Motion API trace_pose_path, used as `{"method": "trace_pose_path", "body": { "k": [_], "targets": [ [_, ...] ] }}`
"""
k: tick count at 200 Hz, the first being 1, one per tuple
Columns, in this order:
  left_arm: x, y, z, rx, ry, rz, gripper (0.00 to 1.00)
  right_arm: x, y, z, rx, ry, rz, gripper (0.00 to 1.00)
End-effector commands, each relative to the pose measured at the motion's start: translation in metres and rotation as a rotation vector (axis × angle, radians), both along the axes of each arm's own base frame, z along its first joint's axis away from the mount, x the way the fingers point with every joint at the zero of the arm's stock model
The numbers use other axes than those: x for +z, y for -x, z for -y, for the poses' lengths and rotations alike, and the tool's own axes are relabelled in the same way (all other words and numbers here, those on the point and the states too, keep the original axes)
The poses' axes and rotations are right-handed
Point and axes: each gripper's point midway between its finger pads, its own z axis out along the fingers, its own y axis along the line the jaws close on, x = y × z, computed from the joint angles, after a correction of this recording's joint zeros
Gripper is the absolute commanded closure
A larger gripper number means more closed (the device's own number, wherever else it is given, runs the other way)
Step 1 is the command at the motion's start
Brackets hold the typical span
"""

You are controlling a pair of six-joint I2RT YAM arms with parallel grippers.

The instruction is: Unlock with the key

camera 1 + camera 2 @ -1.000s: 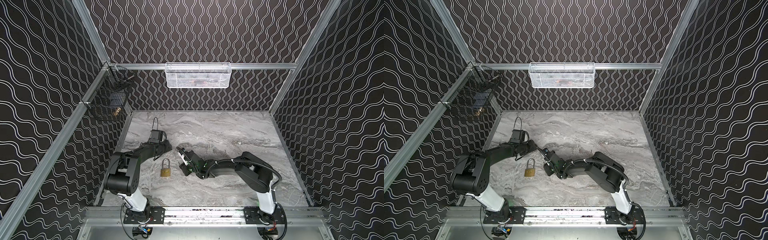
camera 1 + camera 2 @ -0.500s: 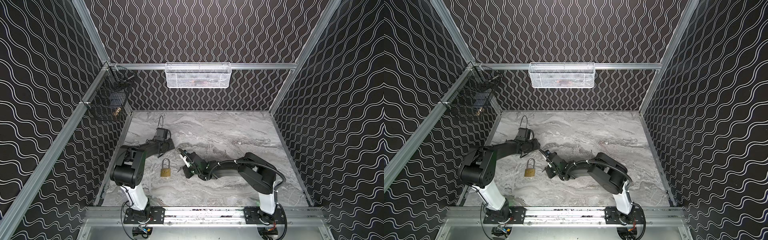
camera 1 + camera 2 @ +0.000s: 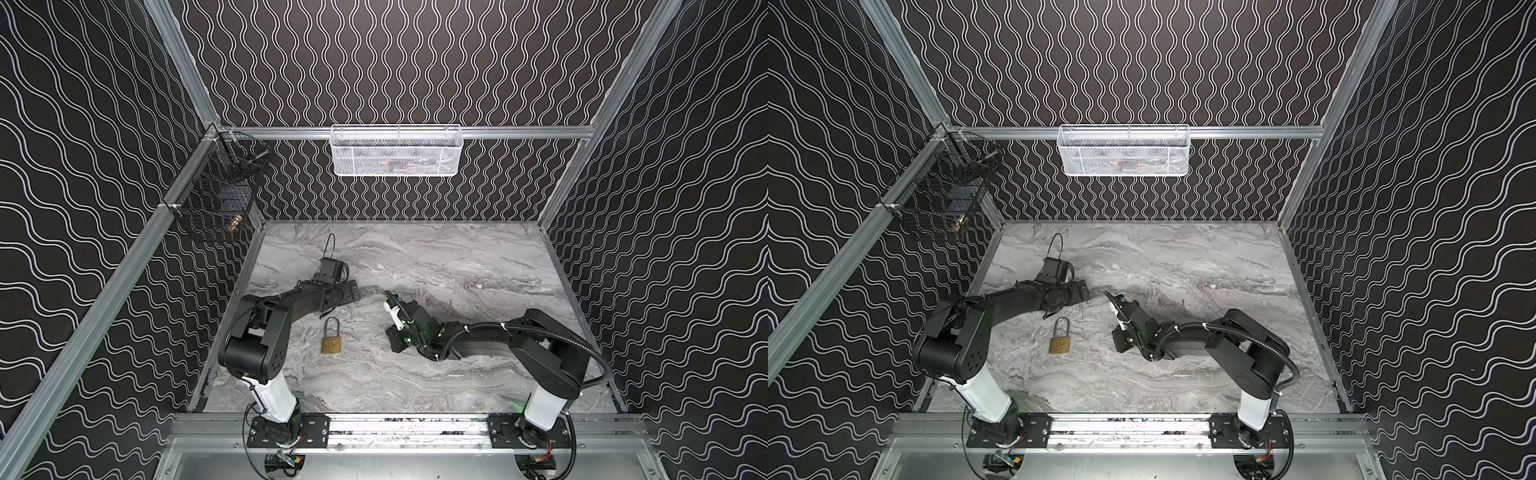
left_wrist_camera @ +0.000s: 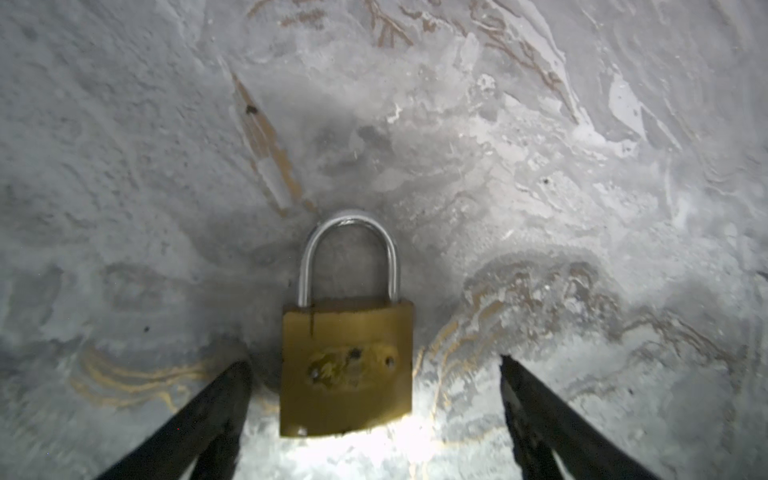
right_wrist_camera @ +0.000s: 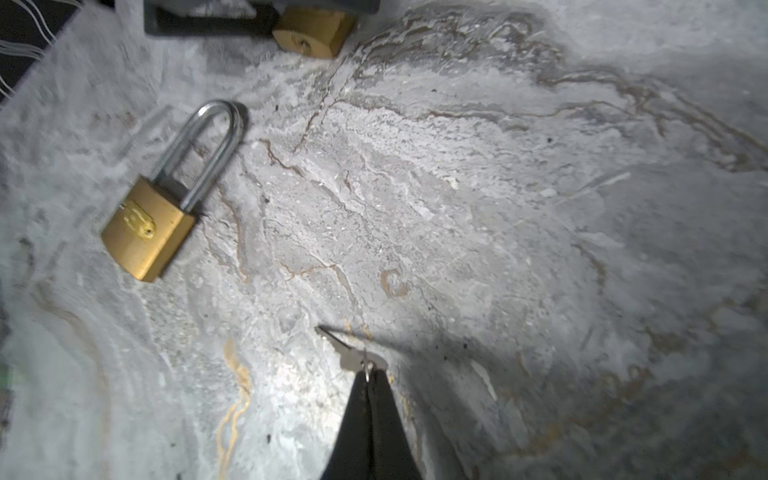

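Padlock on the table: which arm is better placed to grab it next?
Left, probably. The left end effector, open, frames the padlock in its wrist view; the right end effector is shut on the key and farther away.

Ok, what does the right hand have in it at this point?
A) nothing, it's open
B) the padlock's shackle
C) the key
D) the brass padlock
C: in the right wrist view the right hand is shut on the head of the key, with the blade sticking out in front, while the brass padlock lies apart from it on the marble table.
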Motion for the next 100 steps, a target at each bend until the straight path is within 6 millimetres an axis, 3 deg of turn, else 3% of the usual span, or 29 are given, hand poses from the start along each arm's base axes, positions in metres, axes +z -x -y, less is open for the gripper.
{"method": "trace_pose_path", "body": {
  "k": [1,27,46,69,88,100],
  "targets": [
    [0.013,-0.003,0.005,-0.034,0.017,0.050,0.01,0.014,-0.004,-0.001,-0.008,-0.066,0.014,1.00],
    [0.042,0.003,0.010,-0.094,0.044,0.162,0.02,0.021,-0.007,0.007,-0.023,-0.087,0.019,1.00],
    [0.072,0.021,0.024,-0.194,0.078,0.308,0.09,0.030,-0.009,0.012,-0.029,-0.094,0.033,1.00],
    [0.112,0.044,0.056,-0.376,0.130,0.556,0.18,0.047,-0.014,0.019,-0.030,-0.102,0.069,1.00],
    [0.130,0.064,0.087,-0.516,0.160,0.754,0.34,0.060,-0.017,0.024,-0.032,-0.095,0.098,1.00],
    [0.136,0.080,0.099,-0.584,0.147,0.908,0.40,0.069,-0.017,0.026,-0.030,-0.087,0.117,1.00]
  ]
}}
